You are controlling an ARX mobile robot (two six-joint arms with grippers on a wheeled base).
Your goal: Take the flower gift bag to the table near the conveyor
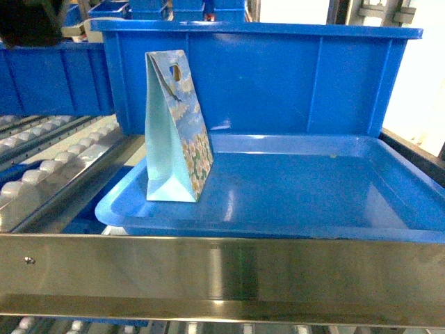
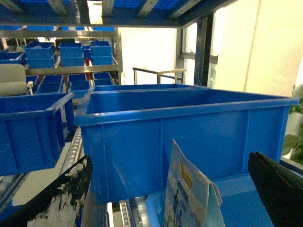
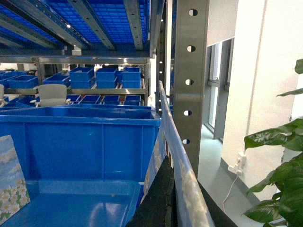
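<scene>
the bag [image 1: 175, 129] stands upright at the left end of a blue tray [image 1: 292, 202] on the conveyor [image 1: 49, 174], not yet gripped. left gripper [image 2: 173, 189] is still short of the bag, jaws wide, empty. right gripper is closed on a thin, patterned thing. step: approach. next: lower, close on the top.

Upright gift bag [image 1: 175, 129] on blue tray [image 1: 292, 191]

The left pincer [image 2: 170, 189] has two black fingers [image 2: 64, 196] at seven and five o'clock, one scuffed with white, worn patches. Of the right arm, black fingers show at six o'clock, closed on a thin, patterned thing.
</scene>
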